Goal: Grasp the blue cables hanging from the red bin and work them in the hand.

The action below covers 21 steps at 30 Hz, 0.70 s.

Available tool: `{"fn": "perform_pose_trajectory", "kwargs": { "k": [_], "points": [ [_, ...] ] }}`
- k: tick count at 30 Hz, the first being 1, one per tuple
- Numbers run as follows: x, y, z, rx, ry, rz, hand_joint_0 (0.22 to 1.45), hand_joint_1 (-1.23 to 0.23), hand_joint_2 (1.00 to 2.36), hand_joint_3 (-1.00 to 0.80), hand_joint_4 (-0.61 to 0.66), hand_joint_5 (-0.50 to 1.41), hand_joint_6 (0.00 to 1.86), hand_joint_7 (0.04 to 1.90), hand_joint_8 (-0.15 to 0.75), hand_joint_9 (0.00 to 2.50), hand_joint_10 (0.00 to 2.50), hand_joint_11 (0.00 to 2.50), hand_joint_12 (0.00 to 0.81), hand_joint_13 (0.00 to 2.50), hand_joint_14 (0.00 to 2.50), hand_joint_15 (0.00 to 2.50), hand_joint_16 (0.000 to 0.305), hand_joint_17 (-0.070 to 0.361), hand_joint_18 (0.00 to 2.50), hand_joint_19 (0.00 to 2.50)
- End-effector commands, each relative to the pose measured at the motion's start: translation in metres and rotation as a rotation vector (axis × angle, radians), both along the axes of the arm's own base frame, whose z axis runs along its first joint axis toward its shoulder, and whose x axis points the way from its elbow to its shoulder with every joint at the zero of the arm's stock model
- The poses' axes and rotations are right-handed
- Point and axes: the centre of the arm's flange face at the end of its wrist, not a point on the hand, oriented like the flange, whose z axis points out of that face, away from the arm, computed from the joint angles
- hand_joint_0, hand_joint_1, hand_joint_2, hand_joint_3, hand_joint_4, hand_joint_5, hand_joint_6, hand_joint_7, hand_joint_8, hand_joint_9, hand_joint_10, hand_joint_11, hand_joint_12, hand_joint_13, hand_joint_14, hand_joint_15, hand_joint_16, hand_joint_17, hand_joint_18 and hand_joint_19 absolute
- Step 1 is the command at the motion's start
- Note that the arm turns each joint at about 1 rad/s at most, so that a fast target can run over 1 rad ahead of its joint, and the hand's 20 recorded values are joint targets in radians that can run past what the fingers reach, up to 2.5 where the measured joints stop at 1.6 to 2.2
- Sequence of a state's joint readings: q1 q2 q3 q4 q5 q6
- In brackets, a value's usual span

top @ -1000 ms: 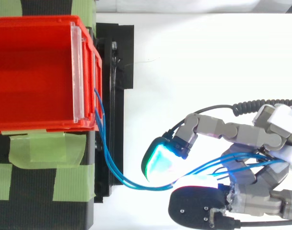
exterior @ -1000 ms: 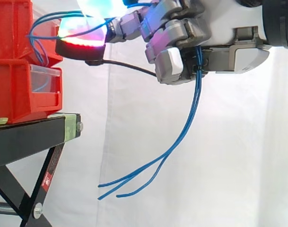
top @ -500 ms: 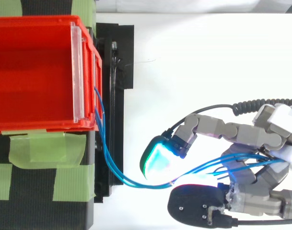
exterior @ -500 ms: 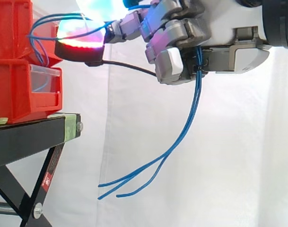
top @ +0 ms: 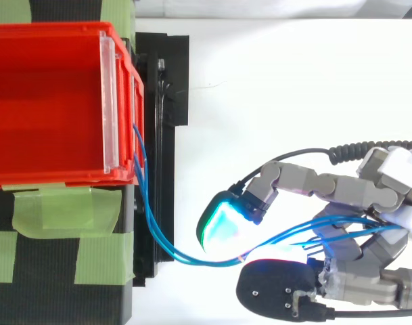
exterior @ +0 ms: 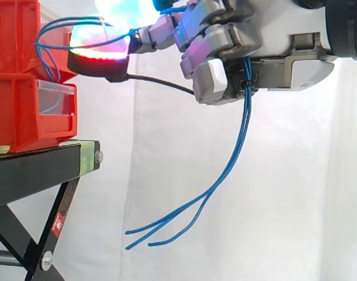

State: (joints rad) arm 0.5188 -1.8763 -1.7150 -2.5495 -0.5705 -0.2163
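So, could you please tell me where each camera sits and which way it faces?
Side view: beside the work at about its height, looking level at the red bins on the black stand; the hand shows at the upper right, fingers curled round the blue cables.
Top view: above the work, looking down into the top red bin; the hand shows at the right edge.
Shared: the top red bin, the blue cables and the hand.

Black stand (exterior: 40,170) — red bins (exterior: 23,114) atop
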Motion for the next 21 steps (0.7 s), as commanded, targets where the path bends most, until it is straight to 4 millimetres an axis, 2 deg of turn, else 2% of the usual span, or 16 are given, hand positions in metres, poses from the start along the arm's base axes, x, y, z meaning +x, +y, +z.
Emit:
{"fn": "perform_pose_trajectory", "kwargs": {
  "k": [1, 3, 4, 5, 7, 9, 10, 11, 12, 13, 14, 15, 16, 17, 19, 21],
  "points": [
    [-0.0001, 0.0007, 0.0001, 0.0, 0.0, 0.001, 1.08, -0.65, 1.02, -0.17, 0.33, 0.45, 0.02, 1.21, 0.58, 1.71, 2.5, 2.5, 0.706, 2.1, 2.5, 2.15, 0.21, 0.158, 2.5, 0.77],
    [0.0003, 0.0, -0.0006, -0.001, 0.001, 0.0, 1.08, -0.64, 1.02, -0.21, 0.32, 0.43, 0.02, 1.2, 0.58, 1.71, 2.5, 2.5, 0.706, 2.1, 2.5, 2.15, 0.21, 0.158, 2.5, 0.77],
    [0.0004, 0.0001, -0.0006, -0.001, 0.0, 0.001, 1.17, -0.63, 1.02, 0.08, 0.31, 0.45, 0.02, 1.2, 0.58, 1.71, 2.5, 2.5, 0.706, 2.1, 2.5, 2.15, 0.21, 0.158, 2.5, 0.77],
    [0.0004, 0.0001, -0.0006, -0.001, 0.0, 0.001, 1.23, -0.64, 1.01, 0.28, 0.3, 0.46, 0.02, 1.19, 0.58, 1.71, 2.5, 2.5, 0.706, 2.1, 2.5, 2.15, 0.21, 0.158, 2.5, 0.77],
    [0.0002, 0.0, 0.0002, -0.001, -0.001, 0.001, 1.27, -0.63, 1.01, 0.43, 0.29, 0.49, 0.02, 1.21, 0.58, 1.71, 2.5, 2.5, 0.706, 2.1, 2.5, 2.15, 0.21, 0.158, 2.5, 0.77],
    [0.0002, 0.0, 0.0002, -0.001, -0.001, 0.001, 1.29, -0.63, 1.01, 0.42, 0.28, 0.5, 0.02, 1.22, 0.58, 1.71, 2.5, 2.5, 0.706, 2.1, 2.5, 2.15, 0.21, 0.158, 2.5, 0.77],
    [0.0002, 0.0, 0.0002, -0.001, -0.001, 0.001, 1.21, -0.65, 1.01, 0.3, 0.29, 0.5, 0.02, 1.23, 0.58, 1.71, 2.5, 2.5, 0.706, 2.1, 2.5, 2.15, 0.21, 0.158, 2.5, 0.77],
    [0.0001, 0.0009, 0.0002, -0.001, -0.001, 0.003, 1.07, -0.67, 1.02, -0.05, 0.32, 0.45, 0.02, 1.21, 0.58, 1.71, 2.5, 2.5, 0.706, 2.1, 2.5, 2.15, 0.21, 0.158, 2.5, 0.77],
    [0.0003, 0.001, -0.0006, -0.001, 0.0, 0.003, 1.02, -0.66, 1.02, -0.15, 0.33, 0.44, 0.02, 1.2, 0.58, 1.71, 2.5, 2.5, 0.706, 2.1, 2.5, 2.15, 0.21, 0.158, 2.5, 0.77],
    [0.0003, 0.001, -0.0006, -0.001, 0.0, 0.003, 0.99, -0.65, 1.02, -0.34, 0.31, 0.42, 0.02, 1.18, 0.58, 1.71, 2.5, 2.5, 0.706, 2.1, 2.5, 2.15, 0.21, 0.158, 2.5, 0.77],
    [0.0001, 0.0009, 0.0002, -0.001, -0.001, 0.003, 1.07, -0.65, 1.02, -0.44, 0.31, 0.41, 0.02, 1.18, 0.58, 1.71, 2.5, 2.5, 0.706, 2.1, 2.5, 2.15, 0.21, 0.158, 2.5, 0.77],
    [0.0001, 0.0019, -0.0006, -0.001, 0.0, 0.004, 1.11, -0.64, 1.02, -0.27, 0.3, 0.4, 0.02, 1.16, 0.58, 1.71, 2.5, 2.5, 0.706, 2.1, 2.5, 2.15, 0.21, 0.158, 2.5, 0.77],
    [0.0001, 0.0009, 0.0002, -0.001, -0.001, 0.003, 1.19, -0.63, 1.02, 0.03, 0.3, 0.43, 0.02, 1.16, 0.58, 1.71, 2.5, 2.5, 0.706, 2.1, 2.5, 2.15, 0.21, 0.158, 2.5, 0.77],
    [-0.0001, 0.0017, 0.0002, 0.0, -0.001, 0.003, 1.25, -0.63, 1.02, 0.21, 0.29, 0.47, 0.02, 1.16, 0.58, 1.71, 2.5, 2.5, 0.706, 2.1, 2.5, 2.15, 0.21, 0.158, 2.5, 0.77],
    [0.0001, 0.0019, -0.0006, -0.001, 0.0, 0.004, 1.3, -0.63, 1.02, 0.3, 0.28, 0.5, 0.02, 1.17, 0.58, 1.71, 2.5, 2.5, 0.706, 2.1, 2.5, 2.15, 0.21, 0.158, 2.5, 0.77],
    [-0.0001, 0.0017, 0.0002, 0.0, -0.001, 0.003, 1.31, -0.63, 1.02, 0.28, 0.26, 0.51, 0.02, 1.18, 0.58, 1.71, 2.5, 2.5, 0.706, 2.1, 2.5, 2.15, 0.21, 0.158, 2.5, 0.77]
  ]
}}
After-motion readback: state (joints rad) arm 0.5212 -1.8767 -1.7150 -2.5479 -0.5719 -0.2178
